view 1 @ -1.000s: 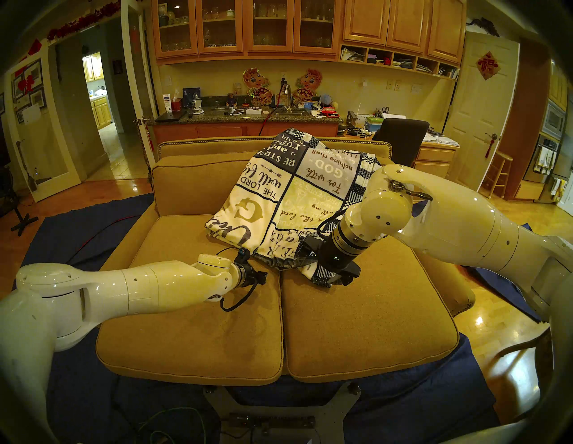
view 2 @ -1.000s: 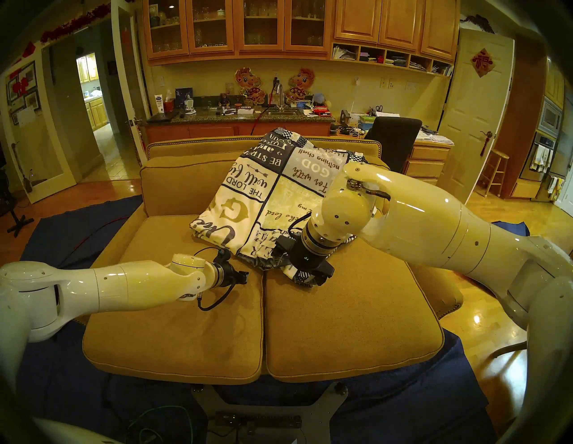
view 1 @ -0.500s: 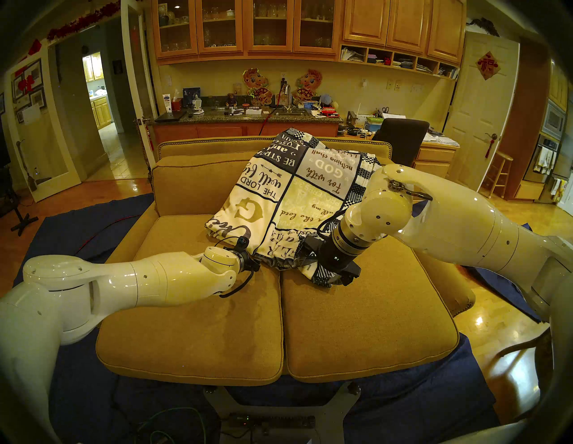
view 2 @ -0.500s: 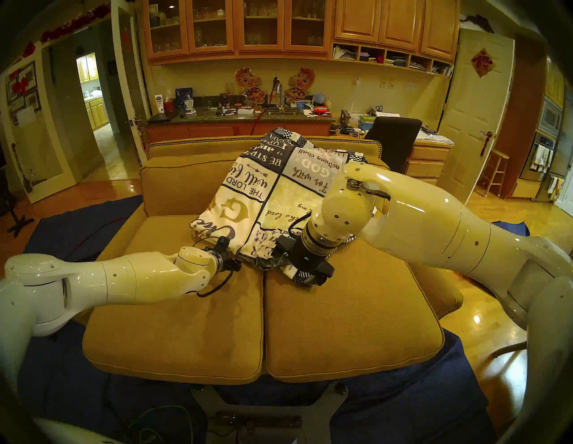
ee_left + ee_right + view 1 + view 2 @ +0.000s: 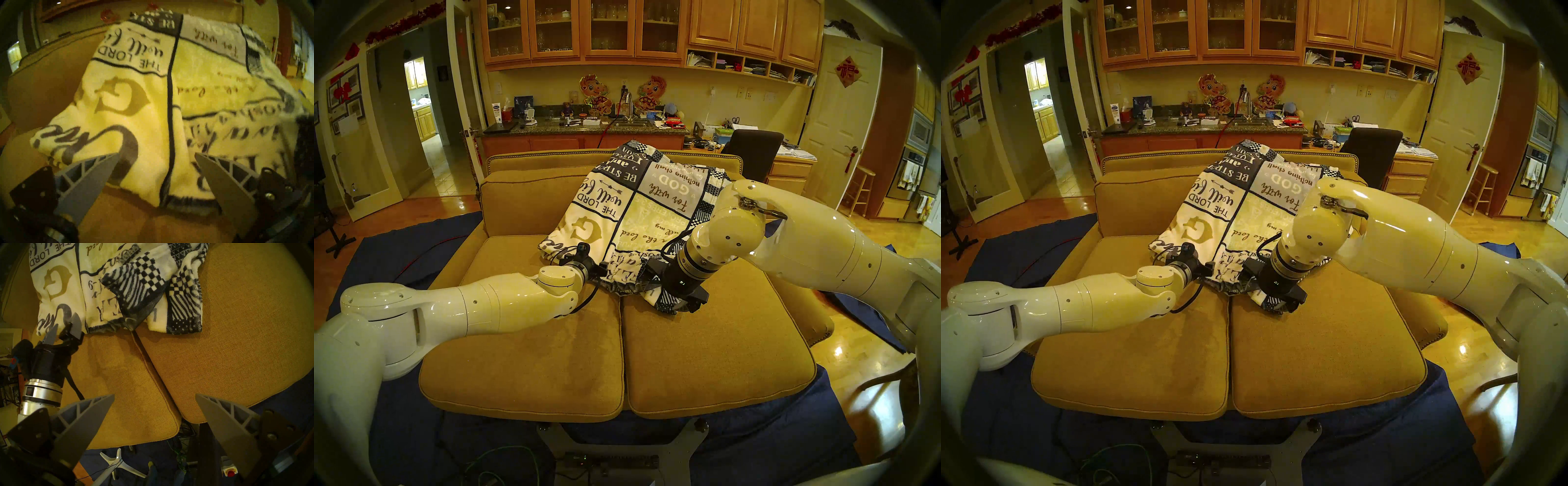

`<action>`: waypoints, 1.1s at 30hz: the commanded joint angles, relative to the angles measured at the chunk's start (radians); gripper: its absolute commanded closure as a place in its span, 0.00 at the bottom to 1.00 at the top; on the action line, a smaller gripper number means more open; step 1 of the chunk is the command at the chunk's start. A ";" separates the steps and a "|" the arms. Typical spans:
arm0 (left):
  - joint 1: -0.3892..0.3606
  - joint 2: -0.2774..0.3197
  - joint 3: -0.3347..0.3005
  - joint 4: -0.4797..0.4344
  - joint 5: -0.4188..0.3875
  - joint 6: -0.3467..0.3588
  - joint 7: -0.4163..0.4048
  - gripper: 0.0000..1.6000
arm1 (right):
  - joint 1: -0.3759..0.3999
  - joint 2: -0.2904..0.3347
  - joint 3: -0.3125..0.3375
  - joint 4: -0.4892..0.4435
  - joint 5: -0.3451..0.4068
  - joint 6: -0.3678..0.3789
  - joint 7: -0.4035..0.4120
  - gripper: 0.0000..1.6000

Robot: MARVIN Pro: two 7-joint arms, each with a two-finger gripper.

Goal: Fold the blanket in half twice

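Note:
The blanket (image 5: 629,217) is a cream fleece throw with navy-bordered lettered panels. It lies loosely on the sofa, draped from the backrest down onto the seat. Its checkered edge (image 5: 147,277) is bunched at the near right corner. My left gripper (image 5: 602,266) is open at the blanket's near left edge. In the left wrist view the fingertips (image 5: 115,157) straddle the fabric (image 5: 144,118) without closing on it. My right gripper (image 5: 690,307) hangs open over the seat cushion, just in front of the checkered corner. The right wrist view shows nothing between its fingers (image 5: 95,412).
The mustard sofa (image 5: 534,356) has two seat cushions with a seam (image 5: 153,370) between them. Dark blue cloths (image 5: 398,254) cover the floor around it. A black chair (image 5: 751,149) and a cluttered counter (image 5: 585,127) stand behind the backrest.
My left arm has moved forward and to the right, bringing its open gripper from the bare cushion onto the blanket's near left edge. The right arm has not moved.

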 commanded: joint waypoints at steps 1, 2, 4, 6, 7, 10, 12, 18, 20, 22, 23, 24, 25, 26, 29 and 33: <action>0.048 0.038 -0.078 -0.085 -0.079 -0.111 0.053 0.00 | 0.011 0.001 0.010 -0.002 -0.002 0.001 0.002 0.00; 0.058 0.039 -0.084 -0.092 -0.083 -0.131 0.061 0.00 | 0.011 0.001 0.010 -0.002 -0.002 0.001 0.002 0.00; 0.071 0.044 -0.082 -0.105 -0.077 -0.163 0.060 0.00 | 0.011 0.001 0.010 -0.002 -0.002 0.001 0.002 0.00; 0.090 0.050 -0.086 -0.108 -0.063 -0.205 0.050 0.00 | 0.011 0.001 0.010 -0.002 -0.003 0.001 0.002 0.00; 0.111 0.056 -0.107 -0.104 -0.044 -0.210 0.017 0.00 | 0.011 0.001 0.010 -0.002 -0.002 0.001 0.002 0.00; 0.123 0.064 -0.100 -0.091 -0.067 -0.279 -0.035 0.00 | 0.011 0.001 0.010 -0.002 -0.002 0.001 0.002 0.00; 0.139 0.066 -0.110 -0.072 -0.072 -0.314 -0.079 0.00 | 0.011 0.001 0.010 -0.002 -0.002 0.001 0.002 0.00; 0.171 0.065 -0.126 -0.006 -0.098 -0.380 -0.182 0.00 | 0.011 0.001 0.010 -0.002 -0.002 0.001 0.002 0.00; 0.166 0.050 -0.130 0.029 -0.113 -0.375 -0.206 0.00 | 0.011 0.001 0.010 -0.002 -0.002 0.001 0.002 0.00; 0.163 0.035 -0.139 0.062 -0.137 -0.364 -0.244 0.00 | 0.011 0.001 0.010 -0.002 -0.002 0.001 0.002 0.00; 0.166 0.029 -0.144 0.071 -0.142 -0.374 -0.257 0.00 | 0.011 0.001 0.010 -0.002 -0.002 0.001 0.002 0.00; 0.168 0.023 -0.149 0.082 -0.151 -0.377 -0.270 0.00 | 0.011 0.001 0.010 -0.002 -0.002 0.001 0.002 0.00; 0.174 0.014 -0.150 0.103 -0.156 -0.382 -0.296 0.00 | 0.011 0.001 0.010 -0.002 -0.002 0.001 0.002 0.00; 0.186 0.005 -0.161 0.131 -0.174 -0.395 -0.347 0.00 | 0.011 0.001 0.010 -0.002 -0.002 0.001 0.002 0.00; 0.195 -0.014 -0.166 0.154 -0.184 -0.413 -0.351 0.00 | 0.011 0.001 0.010 -0.002 -0.002 0.001 0.002 0.00; 0.198 -0.052 -0.177 0.222 -0.205 -0.419 -0.416 0.00 | 0.011 0.001 0.010 -0.002 -0.002 0.000 0.002 0.00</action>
